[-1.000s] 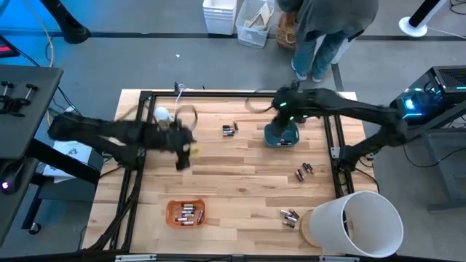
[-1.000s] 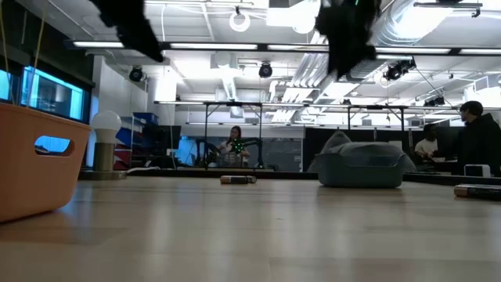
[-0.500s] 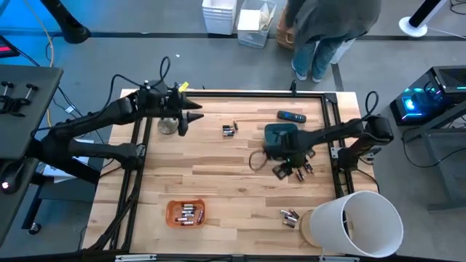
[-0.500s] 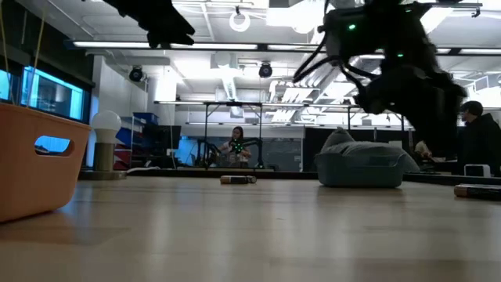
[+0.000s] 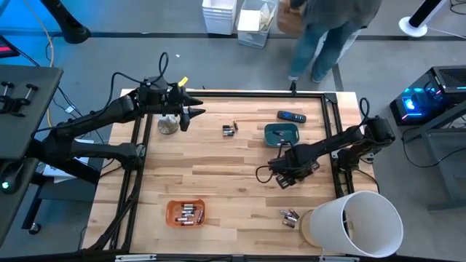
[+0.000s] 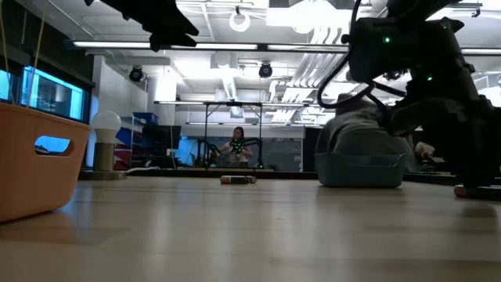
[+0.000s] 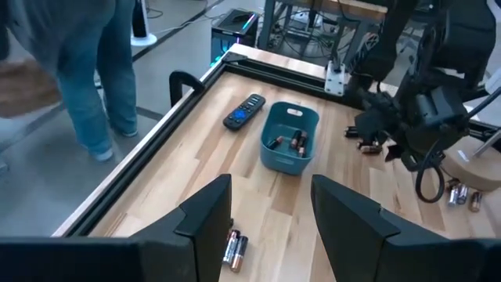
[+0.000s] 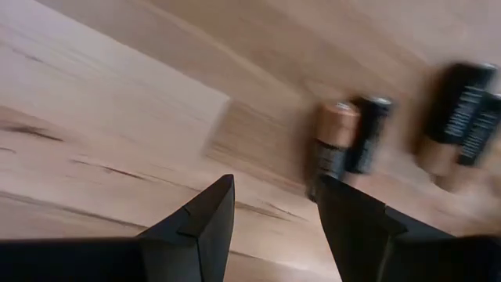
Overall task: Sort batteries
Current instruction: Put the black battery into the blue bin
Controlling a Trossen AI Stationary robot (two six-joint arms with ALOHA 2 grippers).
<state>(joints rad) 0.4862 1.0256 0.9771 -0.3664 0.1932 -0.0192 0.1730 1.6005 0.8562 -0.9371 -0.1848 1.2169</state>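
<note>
**Right gripper low over loose cells, sorting partly done**

The right gripper (image 5: 285,175) hangs low over the wooden table (image 5: 218,164) with its two dark fingers (image 8: 205,218) parted by a moderate gap and nothing between them. Just ahead of the fingertips lie small cylindrical batteries with copper and black bands (image 8: 344,149), side by side and touching the wood; a second pair (image 8: 462,117) lies a little farther on. From above, these cells are mostly hidden under the gripper.

Beyond the right gripper, toward the table's far edge, a teal plastic bin (image 5: 281,135) already holds a few cells (image 7: 288,142). Nearer the front edge, a shallow orange tray (image 5: 186,212) holds several more. So some sorting looks done. Still loose are the pairs at the gripper, a cluster (image 5: 290,215) beside the tall white bucket (image 5: 360,222), and a small group at mid-table toward the far side.

The left gripper (image 5: 191,113) waits above the far left corner, its fingers (image 7: 205,211) well apart and empty, with that mid-table group well below and off to its right.

A dark remote-like bar (image 5: 291,116) lies behind the teal bin, clear of the work. A person in jeans (image 5: 320,36) walks past the far side. Nothing appears to block the reach to the nearest cells.
</note>
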